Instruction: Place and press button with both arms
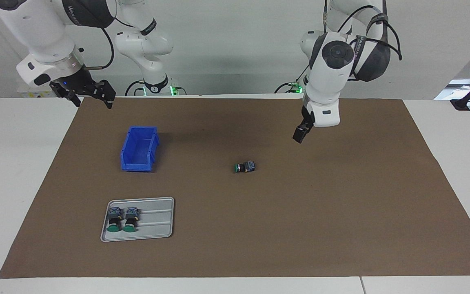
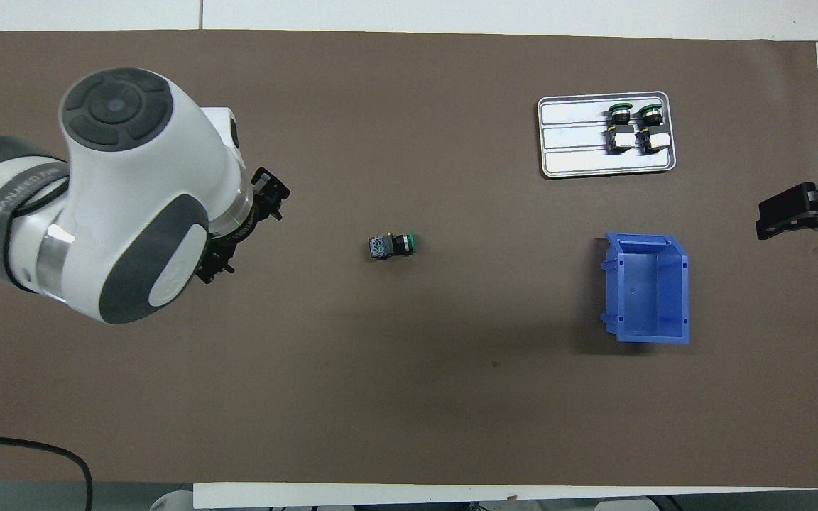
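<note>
Lying on its side on the brown mat [image 1: 259,228] near the middle of the tabletop [image 1: 14,171]: the button [image 1: 244,167], long axis running along the table from one arm's end to the other, green cap pointing toward the right arm's end, grey-blue block toward the left arm's end. Touched by nothing.

Toward the right arm's end, an open blue bin [image 1: 139,149]; farther from the robots than the bin, a grey tray [image 1: 153,222] holding two more buttons [image 1: 121,219] side by side, caps pointing away from the robots.

Raised over the mat toward its own end of the table, well apart from the button: left tool [image 1: 301,131], fingers spread. Raised over the mat's edge at the other end: right tool [image 1: 83,95], fingers spread, holding nothing.

Dark grey bands on both arms with pale lettering, too small to read with certainty.
</note>
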Motion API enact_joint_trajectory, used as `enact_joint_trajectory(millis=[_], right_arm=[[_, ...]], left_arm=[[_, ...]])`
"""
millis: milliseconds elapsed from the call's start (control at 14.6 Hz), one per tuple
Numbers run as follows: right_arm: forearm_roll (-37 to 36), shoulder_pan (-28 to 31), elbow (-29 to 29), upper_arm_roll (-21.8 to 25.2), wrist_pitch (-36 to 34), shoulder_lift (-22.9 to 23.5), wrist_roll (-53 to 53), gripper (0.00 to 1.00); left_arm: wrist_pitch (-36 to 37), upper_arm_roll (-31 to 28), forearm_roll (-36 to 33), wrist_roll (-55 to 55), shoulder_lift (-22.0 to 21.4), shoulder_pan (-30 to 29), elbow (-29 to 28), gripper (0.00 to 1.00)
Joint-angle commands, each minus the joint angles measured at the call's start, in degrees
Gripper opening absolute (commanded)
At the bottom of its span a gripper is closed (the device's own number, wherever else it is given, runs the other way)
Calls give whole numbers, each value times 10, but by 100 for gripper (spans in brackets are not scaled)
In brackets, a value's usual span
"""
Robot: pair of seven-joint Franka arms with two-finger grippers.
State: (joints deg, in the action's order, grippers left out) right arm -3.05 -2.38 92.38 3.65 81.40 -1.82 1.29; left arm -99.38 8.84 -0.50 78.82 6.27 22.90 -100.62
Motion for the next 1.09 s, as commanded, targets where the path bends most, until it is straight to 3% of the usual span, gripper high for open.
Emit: enact_joint_trajectory(millis=[0, 274, 684, 1026], right_arm=[[2, -4, 13, -3, 2, -8, -14, 98], [2, 3, 12, -3, 2, -7, -14, 98], [2, -2, 13, -3, 2, -7, -14, 98], [2, -1, 13, -3, 2, -8, -14, 98]], left_arm=[[-26, -7, 15, 117, 38, 26, 29, 100], [-54, -7, 16, 218, 57, 60, 29, 99], [-74, -8, 21, 326, 133, 105, 76, 99], [-148, -8, 16, 420, 168, 129, 79, 99]])
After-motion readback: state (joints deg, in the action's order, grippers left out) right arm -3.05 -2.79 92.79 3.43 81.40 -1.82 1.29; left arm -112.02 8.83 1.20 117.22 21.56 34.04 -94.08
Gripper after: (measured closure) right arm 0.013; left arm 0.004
